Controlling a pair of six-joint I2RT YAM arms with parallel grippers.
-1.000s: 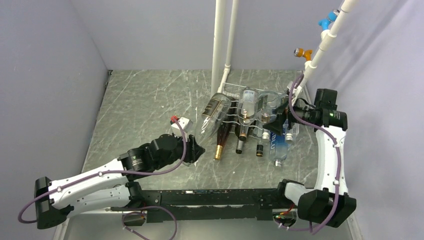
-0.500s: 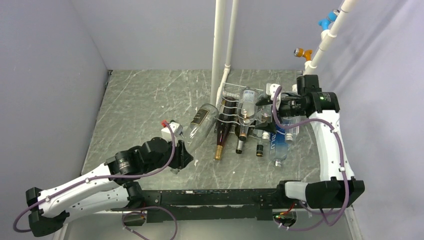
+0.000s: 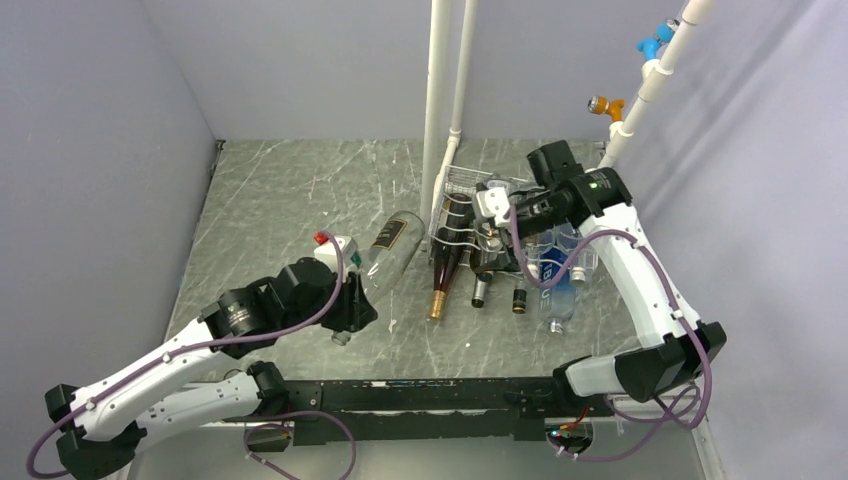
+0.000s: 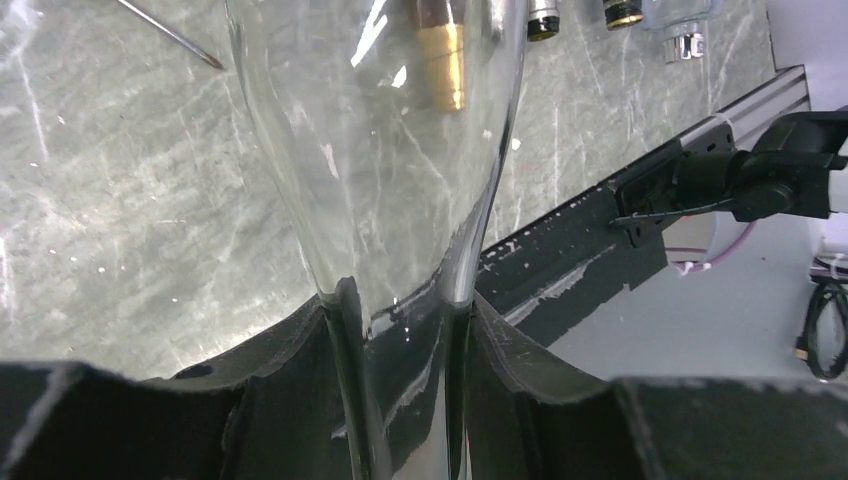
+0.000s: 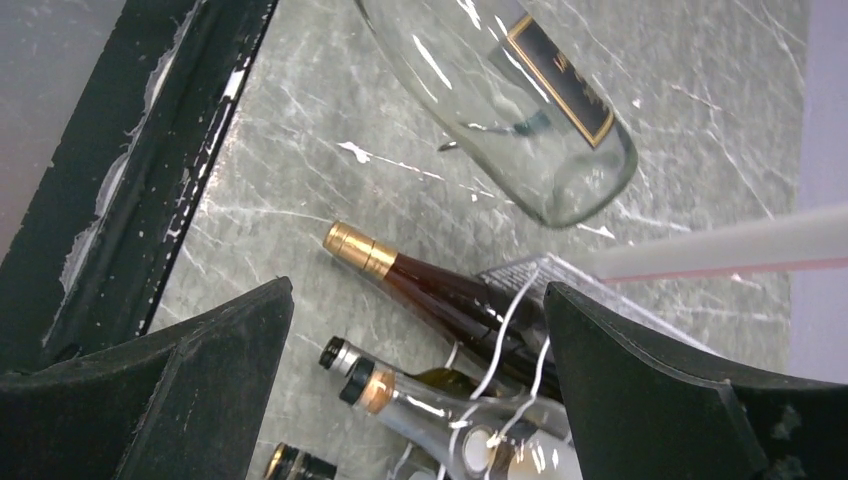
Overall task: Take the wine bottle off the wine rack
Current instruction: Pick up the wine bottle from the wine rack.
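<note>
My left jaws are clenched on the neck of the clear wine bottle (image 3: pixel 388 248); it slants with its base toward the far right, just left of the white wire wine rack (image 3: pixel 458 182) and apart from it; whether it touches the counter (image 3: pixel 290 200) I cannot tell; my right jaws hang released and wide above the rack, grasping nothing; a gold-capped dark bottle (image 3: pixel 440 280) lies in the rack, its neck pointing near.

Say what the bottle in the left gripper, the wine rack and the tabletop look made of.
The clear bottle: glass by the look, glossy; the tabletop shows through it. The wine rack: thin white wire, probably coated metal. The tabletop: grey with white veins, stone or a marble-look laminate, cannot tell.
</note>
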